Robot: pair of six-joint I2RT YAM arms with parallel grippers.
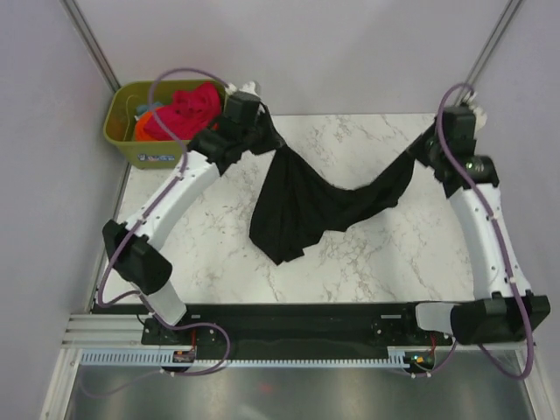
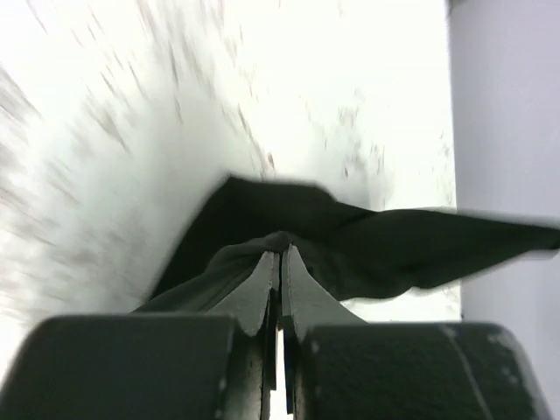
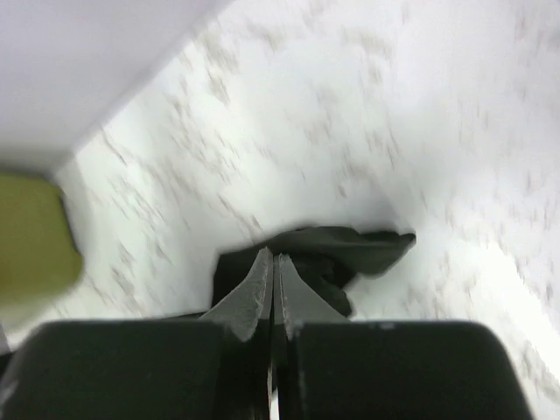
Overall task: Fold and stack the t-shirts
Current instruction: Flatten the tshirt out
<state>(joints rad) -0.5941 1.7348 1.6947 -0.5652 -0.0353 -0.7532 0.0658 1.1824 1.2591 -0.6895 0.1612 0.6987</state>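
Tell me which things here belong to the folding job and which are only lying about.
Job:
black tee, hanging between both arms
pink-red tee
orange tee

Lying about:
bin, holding the coloured tees
table

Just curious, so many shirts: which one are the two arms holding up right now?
The black t-shirt, slung between the left tool and right tool over the table. The pink-red t-shirt and orange t-shirt lie bunched in the olive-green bin.

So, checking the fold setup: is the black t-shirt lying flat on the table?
No, the black t-shirt hangs bunched between the left claw and right claw, sagging midway.
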